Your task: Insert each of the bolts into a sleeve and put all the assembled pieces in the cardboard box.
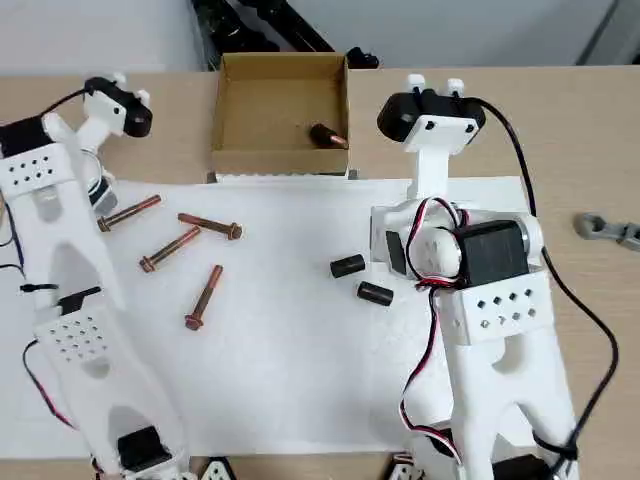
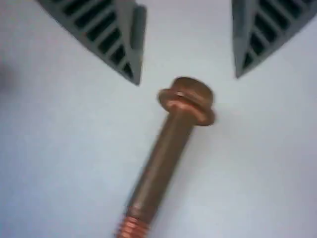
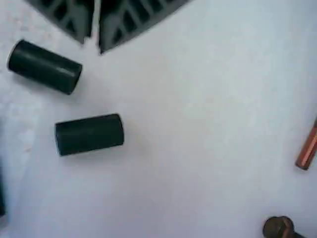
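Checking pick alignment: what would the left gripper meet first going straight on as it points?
Probably the head of the copper bolt, lying just beyond the open left gripper; depth is hard to judge.

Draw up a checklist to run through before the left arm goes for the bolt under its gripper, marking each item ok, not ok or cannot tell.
1. Left gripper open: ok.
2. Copper-coloured flanged metal bolt lined up with the gap: ok; its head lies just past the fingertips.
3. Right gripper open for a sleeve: not ok, it is shut.
4. Two black cylindrical sleeves lying free on the white sheet: ok.
5. Brown cardboard box has room: ok; one assembled piece lies inside.
6. Sleeve bores unobstructed: cannot tell.
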Available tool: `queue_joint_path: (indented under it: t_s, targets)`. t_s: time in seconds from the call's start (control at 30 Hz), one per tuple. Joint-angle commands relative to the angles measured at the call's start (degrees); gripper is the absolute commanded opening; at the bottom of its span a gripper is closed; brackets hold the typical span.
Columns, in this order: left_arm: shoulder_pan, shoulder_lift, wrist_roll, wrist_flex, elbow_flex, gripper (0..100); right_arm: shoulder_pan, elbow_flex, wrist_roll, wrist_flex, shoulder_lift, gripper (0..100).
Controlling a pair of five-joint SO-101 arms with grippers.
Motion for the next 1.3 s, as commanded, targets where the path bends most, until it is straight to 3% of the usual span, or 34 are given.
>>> queue_joint_path:
  t_s: [0.0,0.83,1.27]
  targets:
    - [0.4,-1.0,-0.8,1.5,0.9,12,-0.4,-0.3,-0.3,0.0,-1.1,0.5]
    - [-0.3,-0.1,-3.1,-1.9,3.3,12,-0.1,-0.2,-0.4,0.0,-1.1,0.5]
    - [0.1,7.2,-3.3,-4.0,-1.0,12,-0.1,-0.2,-0.5,0.0,-1.1,0.5]
